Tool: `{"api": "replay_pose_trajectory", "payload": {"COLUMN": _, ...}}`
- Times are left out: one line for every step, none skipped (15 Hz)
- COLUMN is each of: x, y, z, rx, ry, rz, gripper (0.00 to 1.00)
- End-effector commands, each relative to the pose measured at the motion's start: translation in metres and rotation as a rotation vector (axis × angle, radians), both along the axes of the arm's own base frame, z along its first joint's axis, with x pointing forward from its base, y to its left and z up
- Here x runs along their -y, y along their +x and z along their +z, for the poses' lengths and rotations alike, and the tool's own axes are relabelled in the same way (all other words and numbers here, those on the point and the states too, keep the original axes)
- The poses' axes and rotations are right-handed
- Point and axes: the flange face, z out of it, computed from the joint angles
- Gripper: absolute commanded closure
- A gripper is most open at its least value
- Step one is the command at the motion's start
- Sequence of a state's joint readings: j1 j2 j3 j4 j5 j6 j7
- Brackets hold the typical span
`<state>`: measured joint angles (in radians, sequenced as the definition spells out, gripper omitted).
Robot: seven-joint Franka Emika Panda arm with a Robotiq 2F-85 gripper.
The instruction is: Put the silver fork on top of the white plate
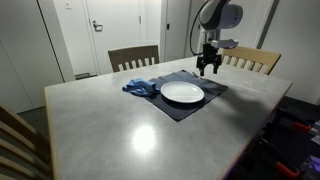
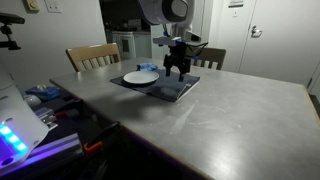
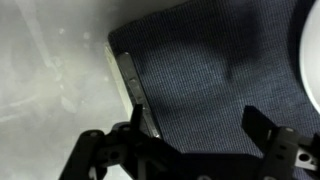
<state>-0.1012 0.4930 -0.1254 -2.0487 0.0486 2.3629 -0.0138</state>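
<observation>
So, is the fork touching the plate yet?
Apart. The wrist view shows the fork along the placemat edge, with bare mat between it and the plate.

From where I stand: one round white plate, one dark woven placemat, one crumpled blue cloth, one silver metal fork, one grey table. Two wooden slat-backed chairs stand beyond the table, with a third at the near corner.

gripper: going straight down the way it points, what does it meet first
Likely the dark placemat; the open gripper hangs over it. The silver fork lies by one finger; depth is unclear.
</observation>
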Motion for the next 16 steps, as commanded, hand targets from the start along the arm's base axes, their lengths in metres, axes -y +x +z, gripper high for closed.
{"api": "replay_pose_trajectory", "payload": {"x": 0.003, "y": -0.001, "z": -0.004, "rx": -0.006, "ry": -0.003, "rz": 0.0, "gripper": 0.0}}
{"api": "replay_pose_trajectory", "payload": {"x": 0.005, "y": -0.002, "z": -0.007, "rx": -0.012, "ry": -0.002, "rz": -0.003, "gripper": 0.0}}
{"api": "replay_pose_trajectory", "payload": {"x": 0.005, "y": -0.002, "z": -0.007, "rx": -0.012, "ry": -0.002, "rz": -0.003, "gripper": 0.0}}
{"api": "replay_pose_trajectory", "payload": {"x": 0.005, "y": -0.002, "z": -0.007, "rx": -0.011, "ry": -0.002, "rz": -0.003, "gripper": 0.0}}
{"api": "replay_pose_trajectory", "payload": {"x": 0.001, "y": -0.001, "z": -0.007, "rx": -0.031, "ry": -0.013, "rz": -0.002, "gripper": 0.0}}
{"api": "replay_pose_trajectory", "payload": {"x": -0.001, "y": 0.003, "z": -0.009, "rx": -0.033, "ry": -0.018, "rz": -0.01, "gripper": 0.0}}
{"api": "replay_pose_trajectory", "payload": {"x": 0.002, "y": 0.003, "z": -0.011, "rx": -0.061, "ry": -0.016, "rz": -0.032, "gripper": 0.0}}
{"api": "replay_pose_trajectory", "payload": {"x": 0.007, "y": 0.003, "z": -0.012, "rx": -0.08, "ry": -0.021, "rz": -0.037, "gripper": 0.0}}
{"api": "replay_pose_trajectory", "payload": {"x": 0.011, "y": 0.004, "z": -0.012, "rx": -0.077, "ry": -0.031, "rz": -0.032, "gripper": 0.0}}
{"api": "replay_pose_trajectory", "payload": {"x": 0.015, "y": 0.006, "z": -0.011, "rx": -0.073, "ry": -0.045, "rz": -0.018, "gripper": 0.0}}
{"api": "replay_pose_trajectory", "payload": {"x": 0.02, "y": 0.007, "z": -0.009, "rx": -0.062, "ry": -0.067, "rz": 0.001, "gripper": 0.0}}
{"api": "replay_pose_trajectory", "payload": {"x": 0.025, "y": 0.007, "z": -0.009, "rx": -0.059, "ry": -0.083, "rz": 0.008, "gripper": 0.0}}
{"api": "replay_pose_trajectory", "payload": {"x": 0.03, "y": 0.008, "z": -0.008, "rx": -0.051, "ry": -0.095, "rz": 0.029, "gripper": 0.0}}
{"api": "replay_pose_trajectory", "payload": {"x": 0.034, "y": 0.009, "z": -0.007, "rx": -0.046, "ry": -0.099, "rz": 0.054, "gripper": 0.0}}
{"api": "replay_pose_trajectory", "payload": {"x": 0.036, "y": 0.011, "z": -0.008, "rx": -0.042, "ry": -0.102, "rz": 0.07, "gripper": 0.0}}
{"api": "replay_pose_trajectory", "payload": {"x": 0.036, "y": 0.011, "z": -0.009, "rx": -0.039, "ry": -0.099, "rz": 0.104, "gripper": 0.0}}
